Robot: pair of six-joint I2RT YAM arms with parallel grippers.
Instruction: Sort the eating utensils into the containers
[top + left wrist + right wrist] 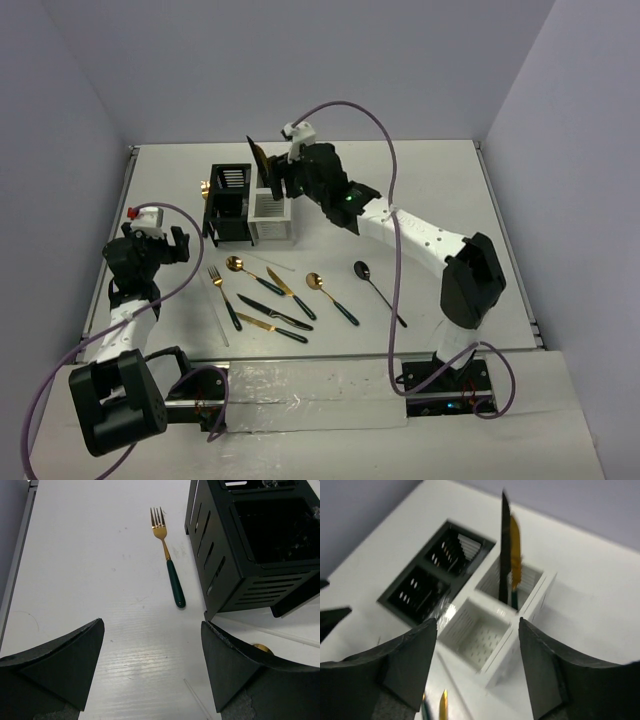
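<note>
Lying on the table (420,180): one fork (224,297), three spoons (331,297), three knives (291,294); two knives upright in white caddy (270,218) beside black caddy (228,205); left claw (150,665) and right claw (477,665) both agape, empty

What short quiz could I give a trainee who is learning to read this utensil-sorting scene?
1. True or false: knives stand upright in the white caddy.
2. The all-black utensil lying on the table nearest the right arm's base is a: A fork, B spoon, C knife.
3. Fill in: the jaws of the left gripper and the right gripper both stand ___.
Key: 1 true; 2 B; 3 open.
</note>
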